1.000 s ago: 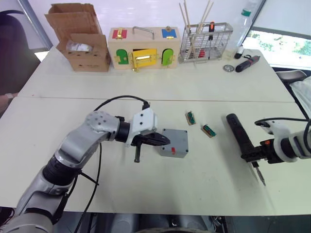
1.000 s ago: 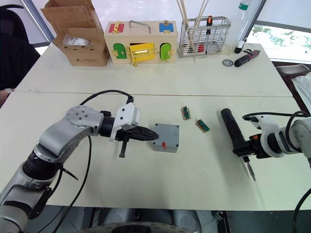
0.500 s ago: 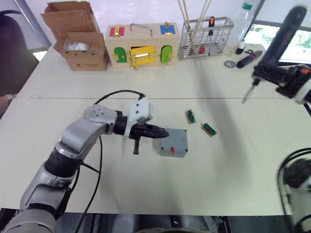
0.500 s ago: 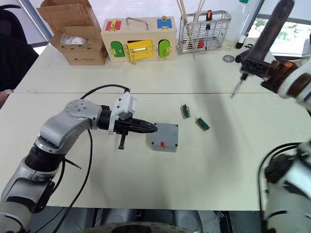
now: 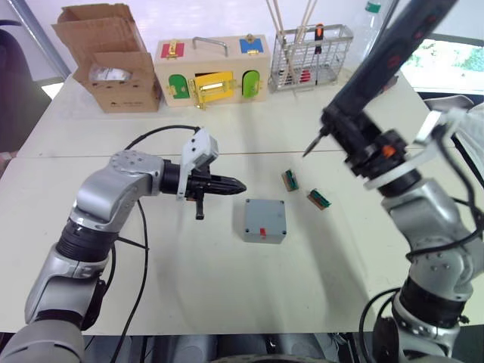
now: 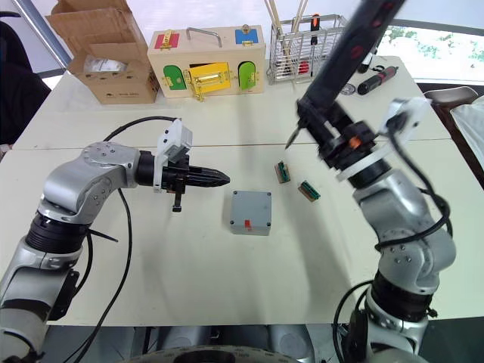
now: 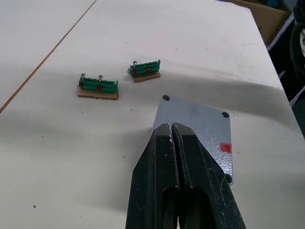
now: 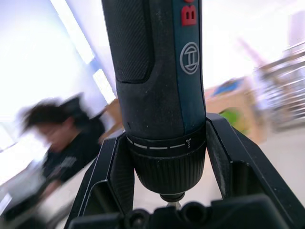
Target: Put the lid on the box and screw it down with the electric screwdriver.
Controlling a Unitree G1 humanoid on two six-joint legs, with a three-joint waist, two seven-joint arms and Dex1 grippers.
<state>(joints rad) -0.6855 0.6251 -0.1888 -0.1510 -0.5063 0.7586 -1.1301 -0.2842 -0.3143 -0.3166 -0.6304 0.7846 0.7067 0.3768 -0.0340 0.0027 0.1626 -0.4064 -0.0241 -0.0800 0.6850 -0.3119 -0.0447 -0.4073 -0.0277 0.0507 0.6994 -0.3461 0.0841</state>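
Overhead, the right gripper (image 8: 167, 157) clamps the thick dark blue-black cylindrical electric screwdriver (image 5: 378, 68), tilted, its thin bit aimed down toward two small green terminal blocks (image 5: 291, 180). The left gripper (image 7: 172, 130), fingers pressed together and empty, hovers just beside the small square grey plastic box (image 5: 264, 220), lid in place, on the white table (image 5: 227, 295).

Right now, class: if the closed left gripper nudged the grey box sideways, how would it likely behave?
The box sits flat and squat on the table, so it would probably slide, not tip. Its plastic shell looks rigid, likely light, so even the left gripper could shift it easily.
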